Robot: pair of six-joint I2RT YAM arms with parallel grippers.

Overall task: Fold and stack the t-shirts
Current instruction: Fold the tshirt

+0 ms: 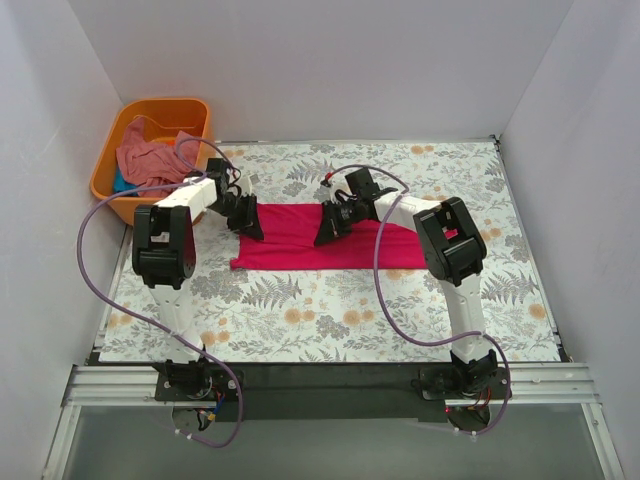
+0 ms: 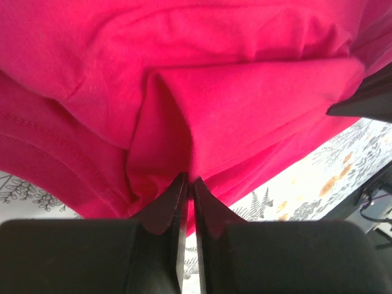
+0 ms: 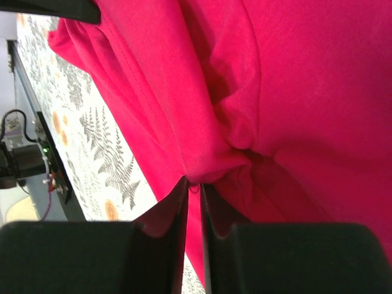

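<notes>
The crimson-pink t-shirt (image 1: 310, 245) lies as a long flat band across the middle of the floral-covered surface (image 1: 330, 320). The left fingers (image 2: 164, 211) are pressed together on a raised fold of this t-shirt at its left end. The right fingers (image 3: 165, 211) stand almost together, with a puckered fold of the same t-shirt caught at their tips, about midway between its far and near edges. The salmon-pink t-shirt (image 1: 150, 160) lies crumpled in the orange tub (image 1: 105, 170) at the far left corner. A teal-blue t-shirt (image 1: 121, 184) shows beneath it.
</notes>
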